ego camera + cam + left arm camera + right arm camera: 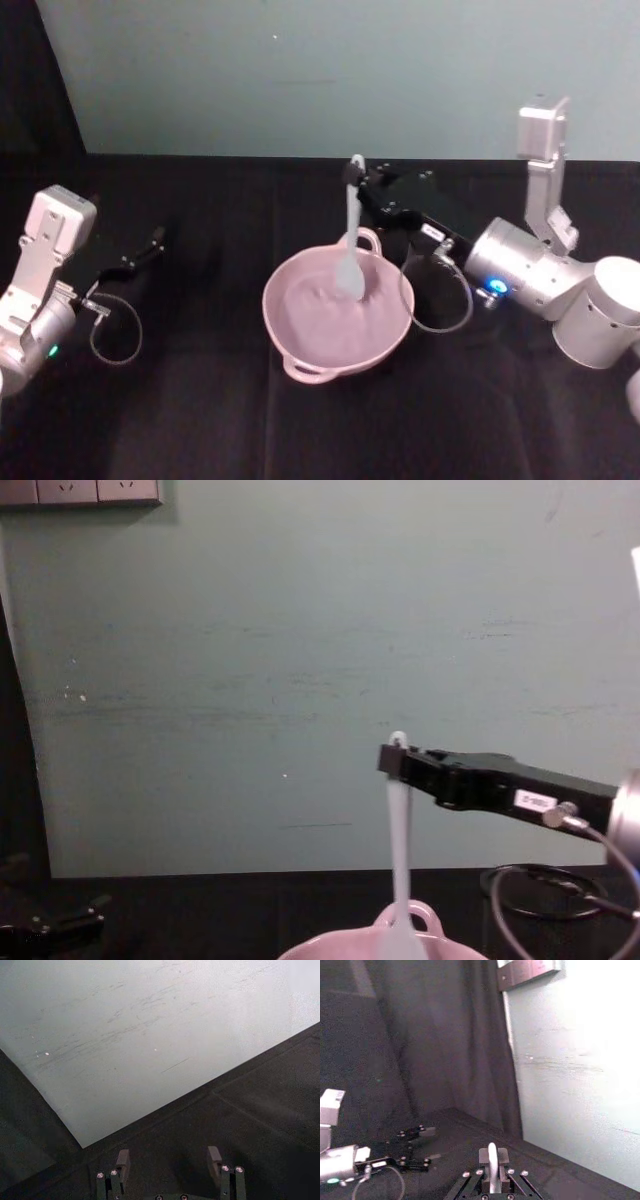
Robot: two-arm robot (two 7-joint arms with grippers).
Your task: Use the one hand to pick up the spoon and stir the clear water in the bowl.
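The pale pink bowl sits at the table's middle, its small looped handle at the far rim. A white spoon stands nearly upright with its flat head down inside the bowl. My right gripper reaches in from the right and is shut on the spoon's handle end. From the chest, the spoon hangs from the right gripper down into the bowl. The spoon's handle sits clamped between the right fingers. My left gripper rests at the table's left, open and holding nothing.
A black cloth covers the table, with a pale green wall behind it. A cable loop hangs from the right wrist beside the bowl's right rim. Another cable loop lies by the left arm.
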